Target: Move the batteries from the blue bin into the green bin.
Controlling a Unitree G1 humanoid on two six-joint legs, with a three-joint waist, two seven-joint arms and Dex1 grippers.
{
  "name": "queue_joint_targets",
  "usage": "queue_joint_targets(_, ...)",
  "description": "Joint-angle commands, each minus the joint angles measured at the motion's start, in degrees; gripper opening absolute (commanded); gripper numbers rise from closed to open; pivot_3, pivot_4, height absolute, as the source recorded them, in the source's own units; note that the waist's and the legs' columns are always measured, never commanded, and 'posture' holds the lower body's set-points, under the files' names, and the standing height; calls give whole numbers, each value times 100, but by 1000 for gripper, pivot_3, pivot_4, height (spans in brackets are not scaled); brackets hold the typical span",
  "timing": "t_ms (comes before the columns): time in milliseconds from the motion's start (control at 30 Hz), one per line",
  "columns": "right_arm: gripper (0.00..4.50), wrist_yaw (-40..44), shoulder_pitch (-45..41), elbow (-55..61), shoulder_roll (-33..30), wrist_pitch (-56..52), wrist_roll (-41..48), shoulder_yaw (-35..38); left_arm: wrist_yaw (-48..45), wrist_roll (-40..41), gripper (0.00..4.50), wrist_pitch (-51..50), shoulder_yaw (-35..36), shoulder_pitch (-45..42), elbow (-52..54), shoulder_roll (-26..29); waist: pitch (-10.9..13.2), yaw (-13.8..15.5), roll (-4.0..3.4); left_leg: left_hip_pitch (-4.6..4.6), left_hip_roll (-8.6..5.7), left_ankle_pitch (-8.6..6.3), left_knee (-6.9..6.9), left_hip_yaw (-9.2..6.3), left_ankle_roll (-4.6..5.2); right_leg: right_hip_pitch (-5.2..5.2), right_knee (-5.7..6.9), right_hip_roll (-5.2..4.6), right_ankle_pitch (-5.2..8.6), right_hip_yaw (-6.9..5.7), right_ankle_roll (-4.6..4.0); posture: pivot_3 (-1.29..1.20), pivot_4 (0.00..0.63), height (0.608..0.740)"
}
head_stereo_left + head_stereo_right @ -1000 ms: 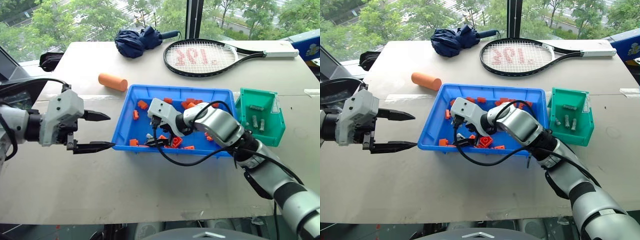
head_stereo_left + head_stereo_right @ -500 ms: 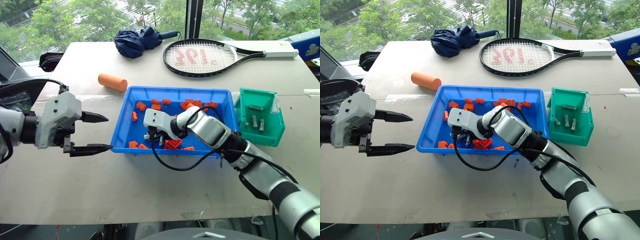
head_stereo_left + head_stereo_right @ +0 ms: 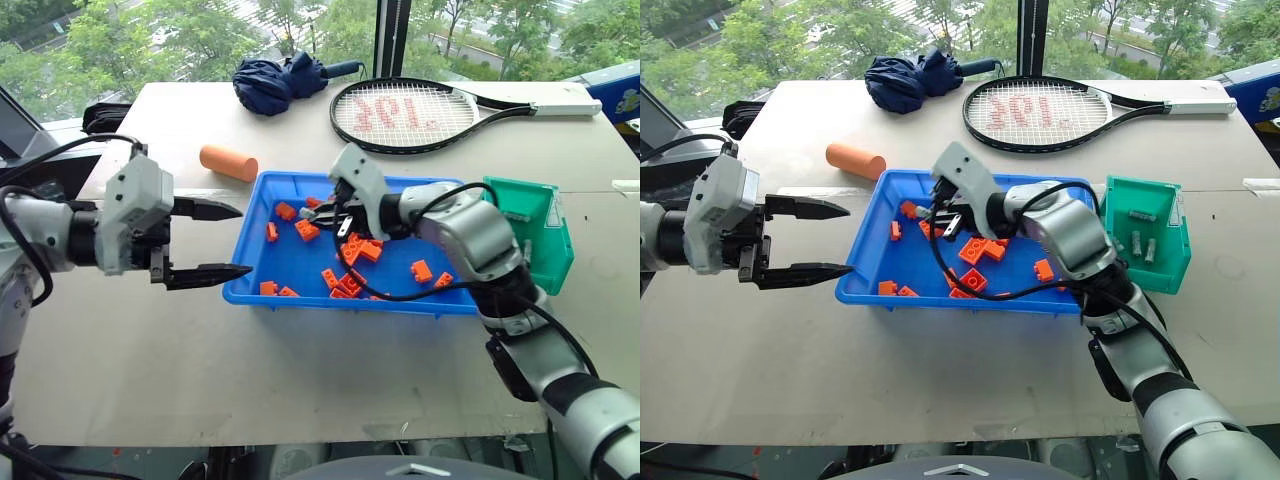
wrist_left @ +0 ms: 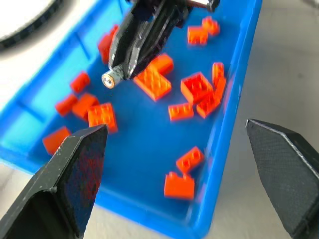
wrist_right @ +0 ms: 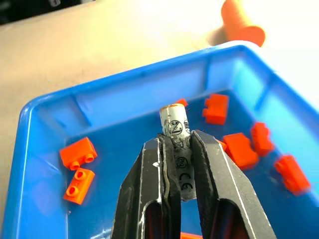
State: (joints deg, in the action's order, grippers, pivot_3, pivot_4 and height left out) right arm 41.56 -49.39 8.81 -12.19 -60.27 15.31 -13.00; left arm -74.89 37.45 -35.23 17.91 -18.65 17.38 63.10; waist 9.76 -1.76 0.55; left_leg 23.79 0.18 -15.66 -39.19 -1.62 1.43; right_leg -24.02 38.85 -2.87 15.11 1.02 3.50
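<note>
Your right gripper (image 5: 177,149) is clamped on a battery (image 5: 177,137), holding it up above the floor of the blue bin (image 3: 300,185), over the bin's far-left part at about 10 o'clock of its centre. The battery sticks out well past the fingertips, so the grip sits on its lower half only. That is the main risk: a fast swing toward the green bin (image 3: 548,262), which stands just beside the blue bin at 3 o'clock, could let the smooth cylinder pivot or slide out and fall among the orange bricks (image 3: 360,250), or onto the surface between the bins. The green bin is small with a high back wall and already holds a few batteries (image 3: 1135,240); if you come in low, the protruding end may strike its rim, and a release from too high could bounce the battery out of the cut-away front. Your left gripper (image 3: 218,240) is spread wide and empty, hovering at 9 o'clock just beside the blue bin's rim; drifting it inward could nudge the bin and shift everything under your right arm.
</note>
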Motion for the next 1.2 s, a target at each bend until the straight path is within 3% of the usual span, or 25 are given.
queue_joint_targets(33, 37, -380, 310, 1176, -352, -766, 378, 1036, 311, 316, 4500, -105, -320, -572, 97, -395, 0, 48, 0, 0, -2, 0, 0, 0, 0, 1, 0, -1, 0, -1, 0, 0, 150, 740)
queue_joint_targets(267, 37, -895, 972, 2434, -1368, -1895, 599, 2518, 559, 314, 4500, -86, -1229, -1678, -150, -1395, 0, 96, -1, 0, -5, -1, -3, 2, 3, 3, 1, 4, 0, 2, 1, 0, 150, 740)
queue_joint_targets(433, 37, -1107, 1848, 2756, -2266, -2053, 463, 3295, 420, -32, 4500, 222, -1870, -2357, -664, -1981, 0, 107, 0, -2, -10, -2, -4, 6, 5, 9, -2, 5, 0, 6, 1, 0, 150, 740)
queue_joint_targets(733, 37, -1749, 2504, 2356, -2217, -1411, 241, 3838, 96, -304, 4500, 554, -2392, -3043, -1156, -2722, 0, 69, -2, -8, -10, -1, -6, 16, 5, 8, 1, 14, 0, 19, 1, 0, 150, 740)
queue_joint_targets(1000, 3661, -1727, 3021, 2259, -2352, -477, 298, 3990, 286, -370, 4500, 440, -2233, -2793, -854, -2535, 0, 92, -3, -7, -6, -1, -7, 15, 5, 8, -1, 12, 0, 21, 1, 0, 150, 740)
queue_joint_targets(1200, 3661, -545, 4088, 2343, -2206, 1195, 1032, 4452, 704, -467, 4500, 429, -1617, -1877, -383, -1867, 0, 80, -3, -9, 2, -2, -5, 15, 5, 9, -1, 13, 0, 23, 1, 0, 150, 740)
